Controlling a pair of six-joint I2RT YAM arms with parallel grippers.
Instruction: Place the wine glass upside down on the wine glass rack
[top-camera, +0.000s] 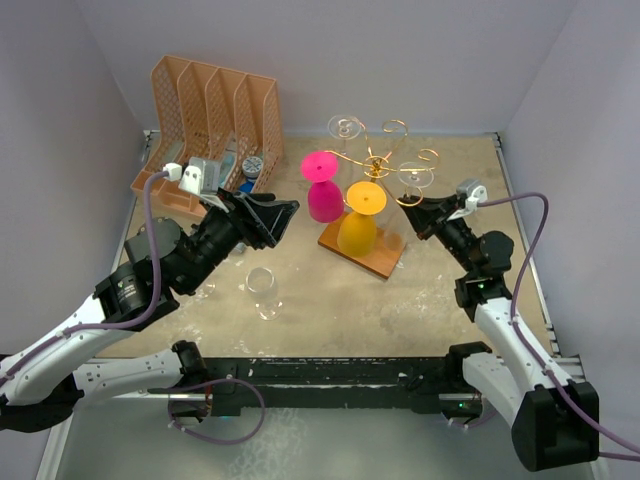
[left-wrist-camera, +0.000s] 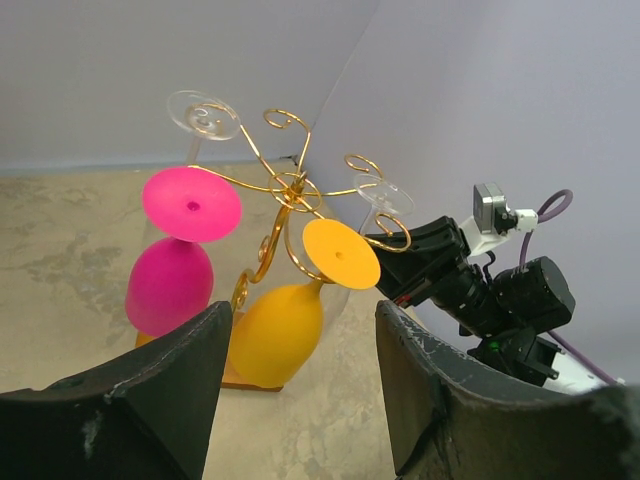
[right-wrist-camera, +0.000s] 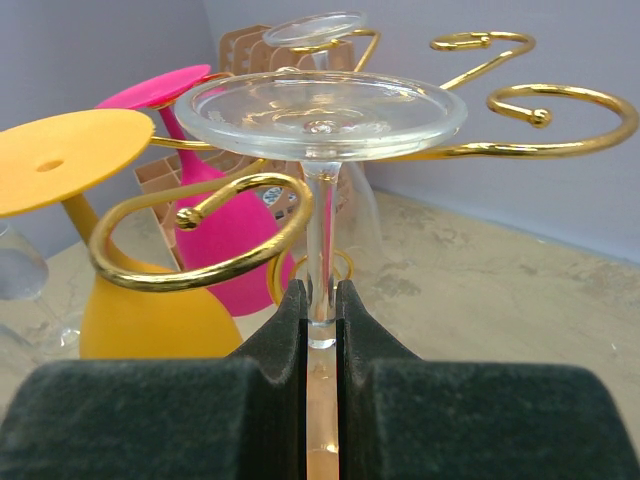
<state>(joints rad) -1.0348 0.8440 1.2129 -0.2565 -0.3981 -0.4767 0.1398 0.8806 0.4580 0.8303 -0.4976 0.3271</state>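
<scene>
A clear wine glass hangs upside down, foot on top, and my right gripper is shut on its stem. The stem stands next to a curled gold arm of the wine glass rack; its foot sits level with the arm tops. Whether the foot rests on the wire I cannot tell. The left wrist view shows the same foot above the right gripper. My left gripper is open and holds nothing, raised left of the rack.
A pink glass and an orange glass hang inverted on the rack, with another clear glass on its far side. One clear glass stands on the table. An orange file organizer is back left.
</scene>
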